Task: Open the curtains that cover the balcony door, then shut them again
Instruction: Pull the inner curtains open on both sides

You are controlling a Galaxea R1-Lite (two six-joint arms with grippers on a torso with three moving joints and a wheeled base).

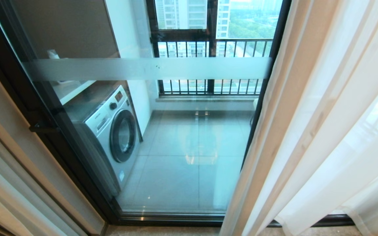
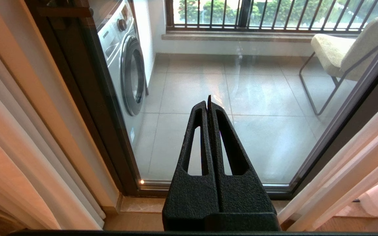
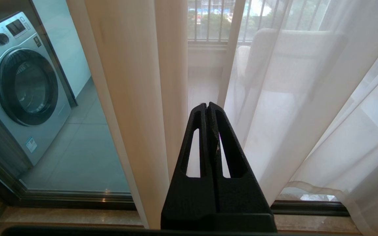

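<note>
The balcony door [image 1: 182, 147] is a glass pane in a black frame with a frosted white stripe [image 1: 143, 68] across it, and most of it stands uncovered. The sheer white curtains [image 1: 323, 131] hang gathered at the right, their edge overlapping the door's right side; they also fill the right wrist view [image 3: 290, 98]. Neither arm shows in the head view. My left gripper [image 2: 208, 102] is shut and empty, pointing at the bare glass. My right gripper [image 3: 207, 105] is shut with nothing in it, pointing at the curtain folds just in front of it.
Beige drapes [image 1: 8, 170] hang at the far left beside the door frame. Behind the glass stand a washing machine [image 1: 113, 131], a beige chair [image 2: 346, 49] and a black-barred railing window [image 1: 212, 49] over grey tiles. A stone sill [image 2: 136, 205] runs below the door.
</note>
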